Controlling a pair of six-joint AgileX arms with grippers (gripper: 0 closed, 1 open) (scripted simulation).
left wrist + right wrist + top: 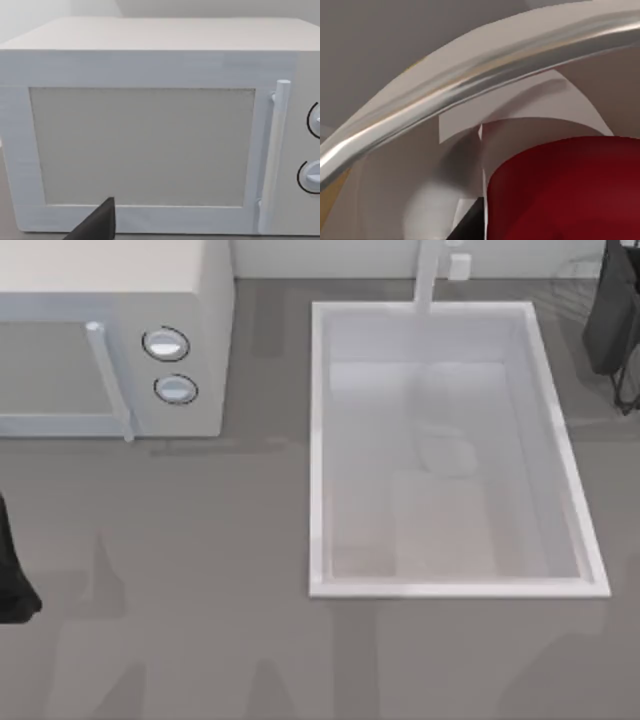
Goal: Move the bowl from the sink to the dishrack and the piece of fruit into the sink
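A grey countertop carries a white microwave (pixel 110 340) and the empty white sink (pixel 320 440). The right gripper (pixel 615 320) works by the dishrack (pixel 575 270), fingers unreadable, with the red fruit (pixel 565 190) close before its wrist camera. The fruit looks rigid, glossy and slippery, so I would grasp across its widest middle. The left arm (pixel 15 580) sits parked at the table's left edge.

Left arm (pixel 12 575): parked at table's left edge, low in top view, dark link showing.
Right arm (pixel 615 310): at far right corner, dark body upright.
Finger states: can't tell.
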